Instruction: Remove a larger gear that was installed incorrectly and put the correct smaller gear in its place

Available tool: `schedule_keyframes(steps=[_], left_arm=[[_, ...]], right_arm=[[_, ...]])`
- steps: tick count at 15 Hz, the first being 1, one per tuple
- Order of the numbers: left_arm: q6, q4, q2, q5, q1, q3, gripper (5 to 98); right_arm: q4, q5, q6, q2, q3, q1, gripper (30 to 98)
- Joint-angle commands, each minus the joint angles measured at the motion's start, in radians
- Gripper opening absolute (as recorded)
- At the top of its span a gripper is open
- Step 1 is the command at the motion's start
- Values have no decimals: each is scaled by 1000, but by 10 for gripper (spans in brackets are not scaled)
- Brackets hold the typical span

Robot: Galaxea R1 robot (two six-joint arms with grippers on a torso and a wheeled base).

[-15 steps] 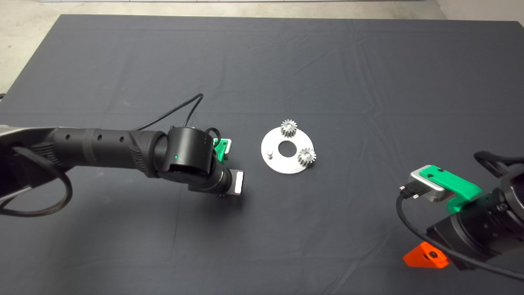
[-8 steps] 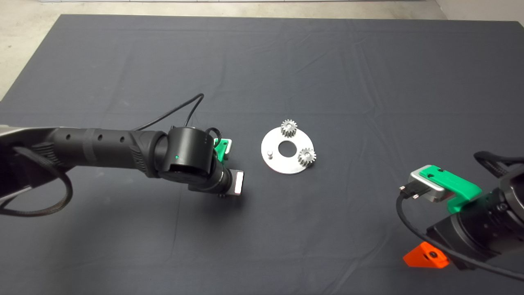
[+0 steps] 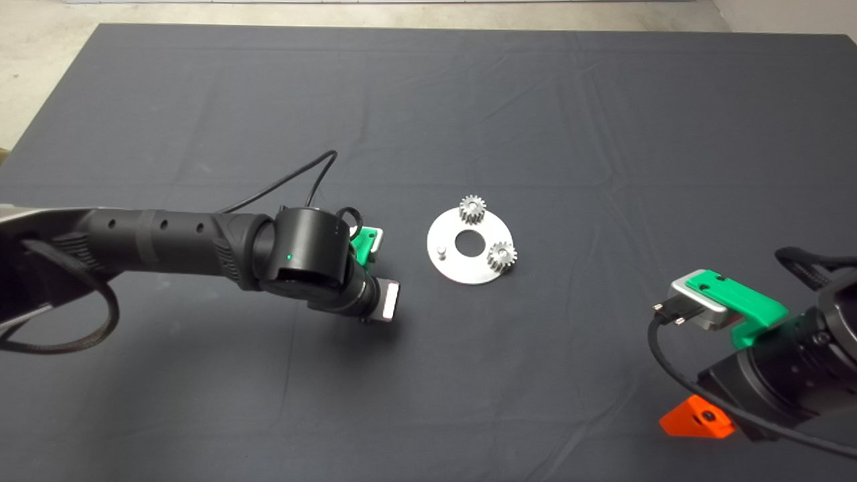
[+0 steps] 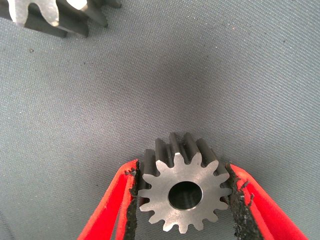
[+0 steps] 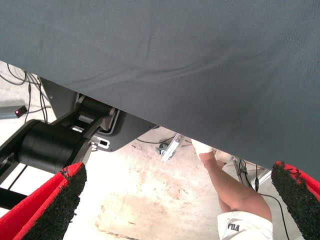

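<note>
My left gripper [image 4: 183,169] is low over the mat [image 3: 201,375], just left of the round silver plate [image 3: 443,231]. Its two red fingers [image 4: 117,200] are pinched on the smaller gear [image 4: 184,196], one pad on each side of the teeth. The gear lies flat on the mat. The larger gear [image 4: 55,20] lies on the mat near it, off the plate. I think the job now is to lift the small gear straight up and keep it flat, so it does not tip or slip out. Then I go right to the bare pin [image 3: 440,252] on the near left side of the plate and drop the hole over it. Two small gears [image 3: 472,209] sit on the plate already, but the teeth need not slide in between theirs. There is lots of open mat all around. My right gripper [image 5: 175,200] waits wide open at the near right edge.
</note>
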Motion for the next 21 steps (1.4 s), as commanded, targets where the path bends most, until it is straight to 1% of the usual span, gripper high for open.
schedule_keyframes(steps=[1, 6, 8, 9, 10, 11, 13, 14, 16, 17, 18, 20, 21], left_arm=[[26, 9, 2, 49, -14, 16, 395], [30, 7, 0, 49, -14, 14, 378], [33, 6, 0, 52, -18, 45, 357], [33, -3, -7, 52, -22, 43, 357], [32, -38, -7, 52, -22, 39, 356], [28, -63, -7, 53, -24, 39, 356], [6, -82, -2, 53, -28, 41, 356], [-6, -104, 2, 53, -47, 41, 356], [-14, -139, 14, 53, -111, 38, 355], [-21, -164, 14, 53, -151, 36, 355], [-30, -191, 23, 53, -178, 27, 355], [-32, -238, 72, 53, -222, -18, 355], [-30, -246, 101, 53, -231, -48, 355]], right_arm=[[29, -56, -2, -4, 2, 26, 977], [29, -56, -2, -4, 2, 26, 977], [29, -56, -2, -4, 2, 26, 977], [29, -56, -2, -4, 2, 26, 977], [29, -56, -2, -4, 2, 26, 977], [29, -56, -2, -4, 2, 26, 977], [29, -56, -2, -4, 2, 26, 977], [29, -56, -2, -4, 2, 26, 977], [29, -56, -2, -4, 2, 26, 977], [29, -56, -2, -4, 2, 26, 977], [29, -56, -2, -4, 2, 26, 977], [29, -56, -2, -4, 2, 26, 977], [29, -56, -2, -4, 2, 26, 977]])
